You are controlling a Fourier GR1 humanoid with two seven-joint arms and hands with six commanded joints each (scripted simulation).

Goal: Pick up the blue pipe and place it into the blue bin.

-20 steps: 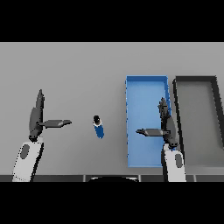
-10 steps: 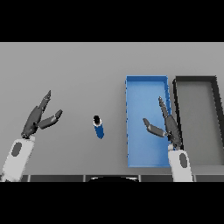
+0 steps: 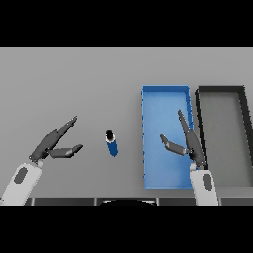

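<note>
Our left hand point(image 3: 53, 144) hovers with fingers spread, thumb apart, near the blue pipe point(image 3: 111, 144) but not touching it. The pipe lies on the grey desk point(image 3: 74, 84), a short stub with a dark end; we judge it light, stiff and perhaps slick, best pinched across its middle. Nothing blocks it. Just right is the blue bin point(image 3: 147, 104), our right hand point(image 3: 188, 143) spread above it, then a dark bin point(image 3: 200, 106).
</note>
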